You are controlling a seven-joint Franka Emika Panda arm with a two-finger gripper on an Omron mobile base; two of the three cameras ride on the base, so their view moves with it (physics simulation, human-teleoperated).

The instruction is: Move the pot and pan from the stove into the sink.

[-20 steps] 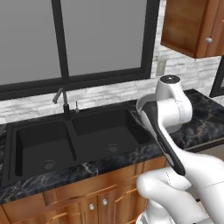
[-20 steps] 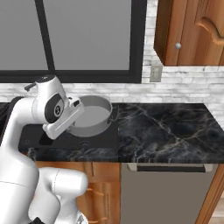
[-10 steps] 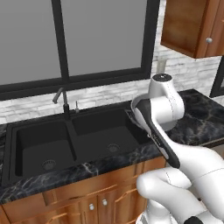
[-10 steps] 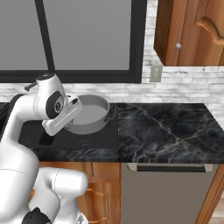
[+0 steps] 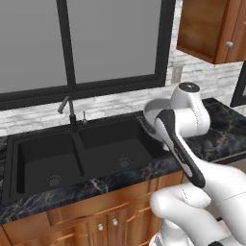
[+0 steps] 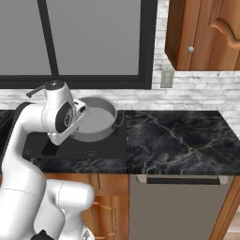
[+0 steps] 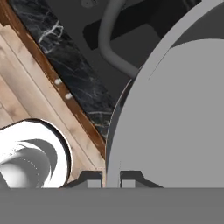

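The grey pot point(image 6: 97, 120) hangs tilted above the right basin of the black sink point(image 5: 87, 150), by the basin's right edge. My gripper point(image 7: 113, 180) is shut on the pot's rim point(image 7: 114, 131), one finger inside the wall and one outside. One loop handle point(image 7: 106, 43) juts out over the basin. From the left, the pot point(image 5: 150, 116) peeks out behind my arm. The grey faucet point(image 5: 67, 108) stands behind the divider between the basins. The pan and the stove are out of view.
Black marble counter point(image 6: 180, 137) runs to the right of the sink, with a dishwasher front point(image 6: 178, 206) below it. A wooden wall cabinet point(image 6: 206, 33) hangs at the upper right. A dark-framed window point(image 5: 110, 43) sits behind the sink.
The pot has drifted slightly left and up in my grip, staying over the sink's right basin. The hand has turned a little.
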